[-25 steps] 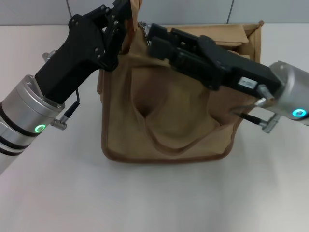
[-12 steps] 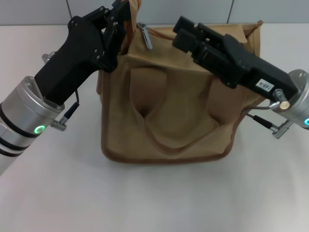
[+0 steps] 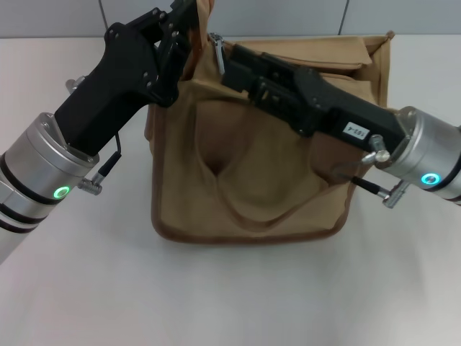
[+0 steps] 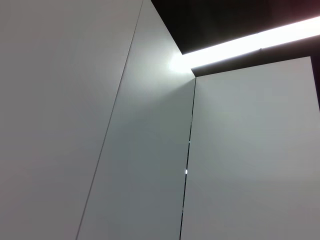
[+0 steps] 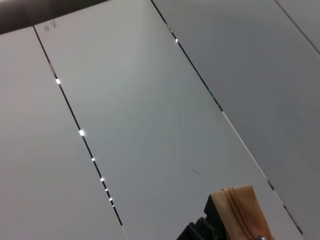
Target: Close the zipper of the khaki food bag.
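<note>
White surface (image 3: 238, 295) holds the khaki food bag (image 3: 252, 180), soft and floppy. Its zipper (image 3: 216, 45) tab sits just beside the right gripper (image 3: 232, 66); that small, shiny tab is the part to pinch. The left gripper (image 3: 189, 29) holds the bag's corner; I cannot tell if the right jaws are wide or narrow.

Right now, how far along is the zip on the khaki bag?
Done: the left claw holds the khaki food bag up by its top left corner. In hand: the right claw sits by the silver pull tab at that end of the zipper; whether its jaws are wide or narrow I cannot tell. Left: the far flaps look unclosed, so the zipper run remains.
</note>
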Robot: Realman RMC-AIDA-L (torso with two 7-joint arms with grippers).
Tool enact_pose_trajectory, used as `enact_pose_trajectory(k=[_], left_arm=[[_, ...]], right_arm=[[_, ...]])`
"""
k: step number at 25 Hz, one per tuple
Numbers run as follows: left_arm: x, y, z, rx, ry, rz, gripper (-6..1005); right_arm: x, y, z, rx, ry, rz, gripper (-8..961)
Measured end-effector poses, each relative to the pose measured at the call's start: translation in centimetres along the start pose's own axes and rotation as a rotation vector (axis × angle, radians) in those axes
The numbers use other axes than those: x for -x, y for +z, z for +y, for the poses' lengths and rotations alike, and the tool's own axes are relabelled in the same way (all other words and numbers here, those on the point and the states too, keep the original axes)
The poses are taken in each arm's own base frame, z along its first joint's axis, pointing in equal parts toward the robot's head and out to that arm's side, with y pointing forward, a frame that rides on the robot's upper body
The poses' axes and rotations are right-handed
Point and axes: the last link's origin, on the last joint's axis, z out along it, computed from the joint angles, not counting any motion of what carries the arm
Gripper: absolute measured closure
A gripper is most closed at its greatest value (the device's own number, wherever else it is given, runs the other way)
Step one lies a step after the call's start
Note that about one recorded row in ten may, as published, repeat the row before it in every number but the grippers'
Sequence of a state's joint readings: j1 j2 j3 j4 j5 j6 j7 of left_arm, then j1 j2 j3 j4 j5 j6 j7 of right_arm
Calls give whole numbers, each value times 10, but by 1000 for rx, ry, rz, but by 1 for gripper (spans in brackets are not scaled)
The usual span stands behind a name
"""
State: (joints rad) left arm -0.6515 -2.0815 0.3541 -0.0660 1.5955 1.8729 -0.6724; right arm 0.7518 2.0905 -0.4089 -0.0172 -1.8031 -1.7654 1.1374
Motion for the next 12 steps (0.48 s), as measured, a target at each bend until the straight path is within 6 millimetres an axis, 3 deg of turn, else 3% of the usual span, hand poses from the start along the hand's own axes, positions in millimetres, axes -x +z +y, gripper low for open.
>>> enact_pose_trajectory(k=[12], left_arm=[[0,0,0,2,0,2,912]], right_arm=[[3,24,6,94,18,25,470]])
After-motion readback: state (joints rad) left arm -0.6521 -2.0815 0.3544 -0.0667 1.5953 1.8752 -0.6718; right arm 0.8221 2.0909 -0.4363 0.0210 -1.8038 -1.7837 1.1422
